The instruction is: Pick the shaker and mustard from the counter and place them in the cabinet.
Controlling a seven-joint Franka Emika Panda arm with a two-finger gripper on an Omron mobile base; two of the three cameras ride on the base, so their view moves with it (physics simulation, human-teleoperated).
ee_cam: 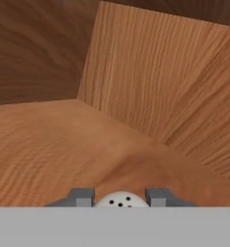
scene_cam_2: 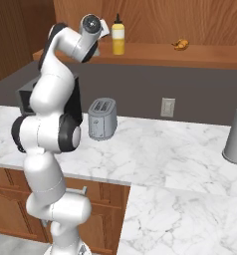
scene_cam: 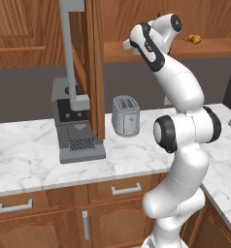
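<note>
the gripper is seen inside the cabinet, its two grey fingertips clenched on the shaker, whose pale perforated cap is held between them just above the wooden shelf. in the right base view the mustard is stood upright on that shelf, just beside the robot's hand. the open cabinet door with its long grey bar handle is hung over the coffee machine on the counter, with a silver toaster nearby. a small brown item is found farther along the shelf.
</note>
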